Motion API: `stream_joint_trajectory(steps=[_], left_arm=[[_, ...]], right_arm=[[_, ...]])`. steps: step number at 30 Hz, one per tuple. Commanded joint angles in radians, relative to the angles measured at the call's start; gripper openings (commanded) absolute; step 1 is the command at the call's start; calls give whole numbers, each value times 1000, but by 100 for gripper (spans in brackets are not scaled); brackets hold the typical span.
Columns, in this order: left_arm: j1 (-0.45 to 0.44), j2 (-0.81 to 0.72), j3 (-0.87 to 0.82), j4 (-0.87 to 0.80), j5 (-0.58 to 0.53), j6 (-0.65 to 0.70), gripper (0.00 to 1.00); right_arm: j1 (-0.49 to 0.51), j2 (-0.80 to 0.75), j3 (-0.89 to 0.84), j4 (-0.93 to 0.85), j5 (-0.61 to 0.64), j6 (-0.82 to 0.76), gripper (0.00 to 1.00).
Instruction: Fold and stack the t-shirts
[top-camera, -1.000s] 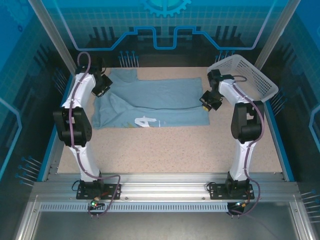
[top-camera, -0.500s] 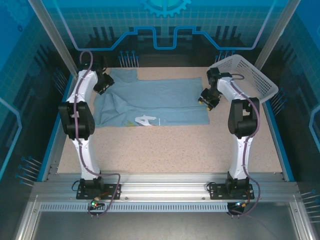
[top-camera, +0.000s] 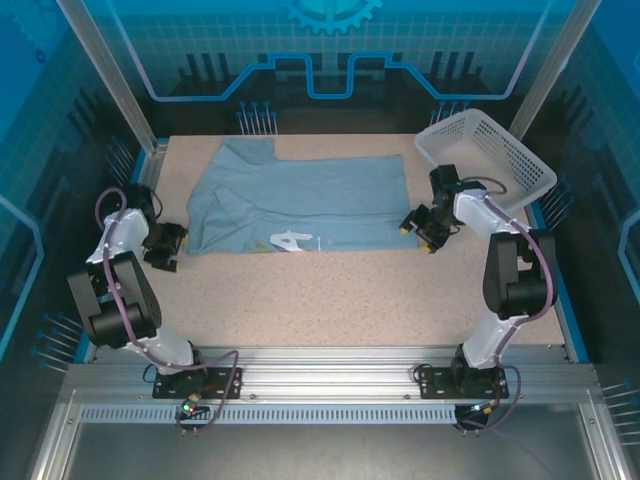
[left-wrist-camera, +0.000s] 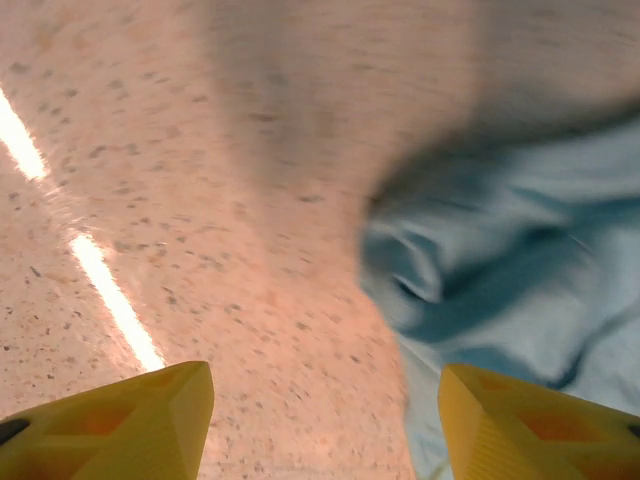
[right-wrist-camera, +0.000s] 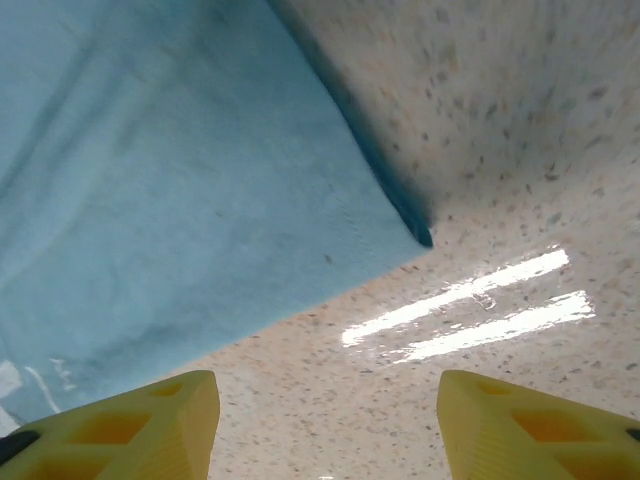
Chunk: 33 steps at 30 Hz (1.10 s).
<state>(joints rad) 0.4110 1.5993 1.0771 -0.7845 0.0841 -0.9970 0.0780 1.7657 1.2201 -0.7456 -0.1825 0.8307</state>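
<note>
Progress: early, one t-shirt (top-camera: 300, 200) looks half-folded, nothing stacked | Shirt: flat, just left of the basket (top-camera: 490, 150) | Left gripper (top-camera: 168, 246): far left of basket, jaws apart, empty | Right gripper (top-camera: 420, 228): beside basket, jaws apart, empty | To do: more folds, stacking

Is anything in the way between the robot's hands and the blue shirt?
No, nothing visible. The left gripper sits open beside the t-shirt's left edge, the right gripper open by its near right corner, with bare table between. The basket stands aside, far right.
</note>
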Motion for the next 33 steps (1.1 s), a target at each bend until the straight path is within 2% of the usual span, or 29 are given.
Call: stream_joint_trajectory(steps=[1,7,12,15,20,25,31,33], left_arm=[[-13,10,-22,157,124,-161,62],[-15,35,-75,224,130,-227,59],[-18,70,-82,233,159,-236,44],[-21,79,-86,210,163,-240,42],[-22,108,-84,212,170,-237,40],[-22,144,-54,220,154,-231,24],[-15,149,-8,166,90,-197,2],[-11,133,-6,149,71,-186,0]], right_arm=[[-23,13,-53,117,-79,-29,60],[-39,50,-69,143,-73,-40,59],[-46,71,-70,132,-29,-42,56],[-49,91,-55,127,-13,-40,56],[-49,126,-32,129,1,-25,50],[-46,163,-8,126,30,-13,34],[-44,182,34,70,106,-7,4],[-44,173,36,49,139,-7,0]])
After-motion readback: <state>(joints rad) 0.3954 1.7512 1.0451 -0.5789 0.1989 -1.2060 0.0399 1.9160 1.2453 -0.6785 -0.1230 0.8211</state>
